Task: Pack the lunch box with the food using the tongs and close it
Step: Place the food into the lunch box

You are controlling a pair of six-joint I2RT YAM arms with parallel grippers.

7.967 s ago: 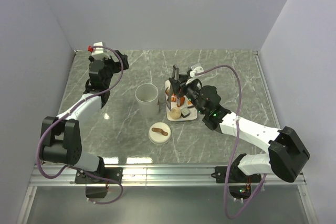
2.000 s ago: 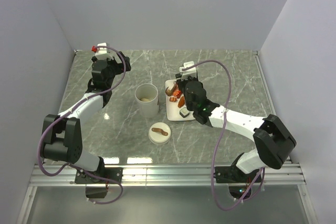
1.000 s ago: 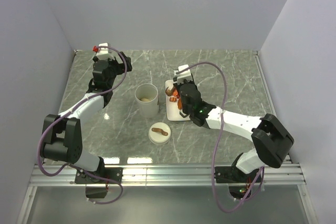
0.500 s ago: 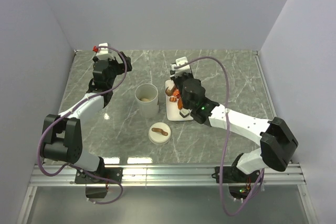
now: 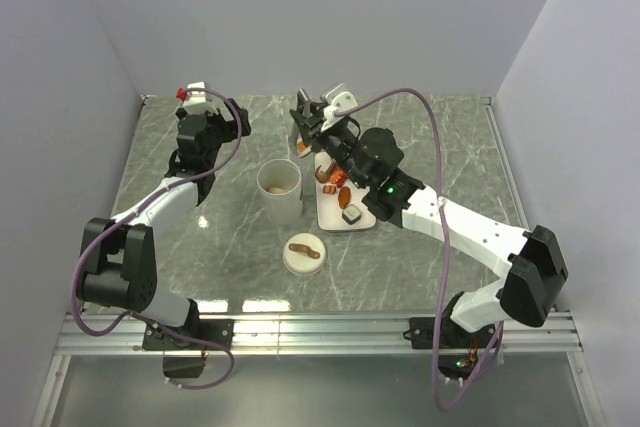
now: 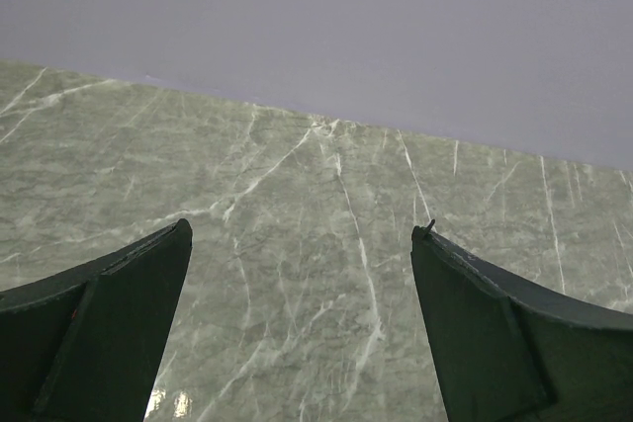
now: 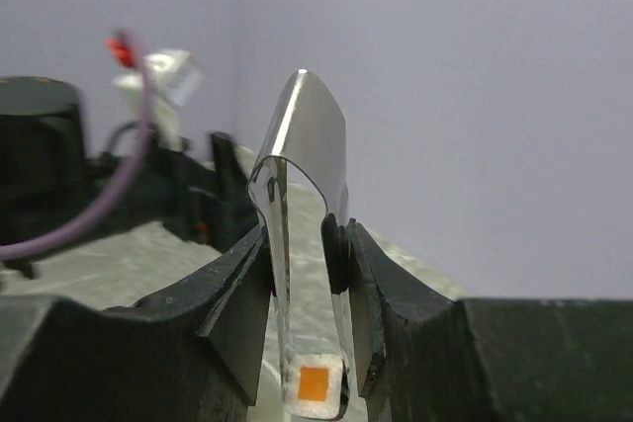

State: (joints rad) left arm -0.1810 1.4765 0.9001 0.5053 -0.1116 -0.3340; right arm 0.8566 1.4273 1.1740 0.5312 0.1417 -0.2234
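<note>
My right gripper (image 5: 312, 130) hangs raised behind the plate, to the back right of the lunch box (image 5: 280, 190), a tall white cup with a beige piece inside. In the right wrist view this gripper (image 7: 307, 274) is shut on the grey metal tongs (image 7: 297, 145), whose arms pinch a white block with an orange centre (image 7: 315, 382). More food (image 5: 343, 193), red-orange bits and a dark-and-white block, lies on the plate. The cream lid (image 5: 304, 253) with its brown strap rests on the table in front of the cup. My left gripper (image 5: 233, 120) stands open and empty at the back left.
The flat white plate (image 5: 328, 213) sits just right of the cup. Lavender walls close the table at the back and both sides. In the left wrist view the open fingers (image 6: 119, 284) frame bare marble and the back wall.
My right gripper has risen off the plate and swung back and to the left, carrying the tongs with the white block. The left arm has not moved.
</note>
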